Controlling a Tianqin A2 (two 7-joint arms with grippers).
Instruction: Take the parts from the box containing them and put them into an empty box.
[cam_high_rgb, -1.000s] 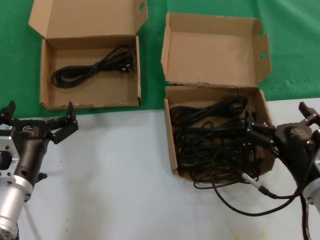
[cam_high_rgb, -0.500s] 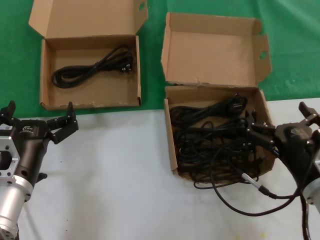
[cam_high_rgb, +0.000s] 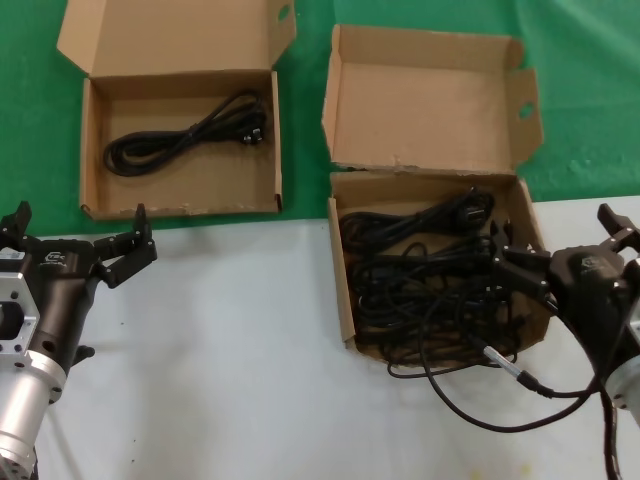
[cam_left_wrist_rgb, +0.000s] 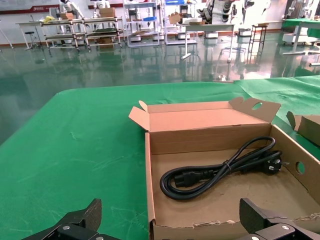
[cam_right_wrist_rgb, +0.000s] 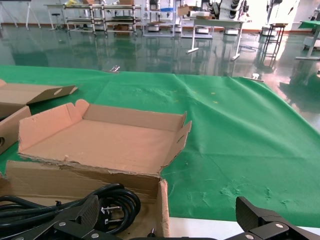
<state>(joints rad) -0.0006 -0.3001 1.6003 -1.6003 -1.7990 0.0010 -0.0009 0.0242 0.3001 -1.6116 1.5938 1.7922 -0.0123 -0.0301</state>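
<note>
Right gripper (cam_high_rgb: 512, 272) sits low at the right wall of the squarish box (cam_high_rgb: 343, 290), its dark fingers (cam_high_rgb: 497, 262) spread and held above the tangle of black power cables (cam_high_rgb: 425, 275). It looks set to take one cable from that side, where the heap lies closest to it, though no strand lies between the fingers yet. The right wrist view shows both finger tips well apart, with a coil and plug (cam_right_wrist_rgb: 107, 202) lying just beyond them and the side-flapped lid standing open behind.

One loop of cable (cam_high_rgb: 470, 395) has spilled over the near wall onto the white table (cam_high_rgb: 240, 340), so a lift may drag neighbours along with it.

The wider box (cam_high_rgb: 90, 150) stands well apart to the left, on the green cloth (cam_high_rgb: 300, 130), lid folded back; a single coiled cable (cam_high_rgb: 185, 132) already lies inside it.

Left gripper (cam_high_rgb: 75, 240) is parked just in front of that box, fingers spread wide, its arm angled up from the lower left corner and idle. The right arm comes in from the lower right, its wrist tilted toward the box.
</note>
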